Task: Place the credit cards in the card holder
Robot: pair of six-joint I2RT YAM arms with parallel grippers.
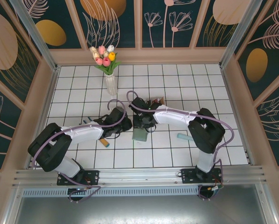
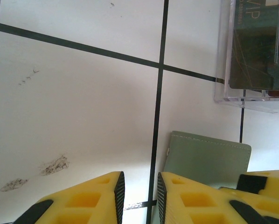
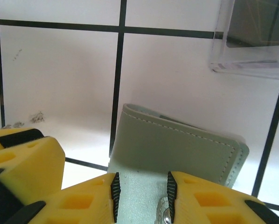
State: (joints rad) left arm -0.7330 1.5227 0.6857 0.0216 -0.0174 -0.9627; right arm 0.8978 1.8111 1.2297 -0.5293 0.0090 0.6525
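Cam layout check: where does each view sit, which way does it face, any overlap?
Top external: above and behind the bases, looking down on the table; both arms whole, left tool and right tool mid-table.
Left wrist: on the left arm, looking down past its yellow fingers at the card holder and clear box.
Right wrist: on the right arm, looking down; its fingers straddle the card holder.
Shared: both wrist views hold the card holder and clear box; each catches the other tool's finger.

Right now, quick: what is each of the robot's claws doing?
Left gripper: slightly open, holding nothing.
Right gripper: open over the flat sage-green bifold card holder, not clamping it.
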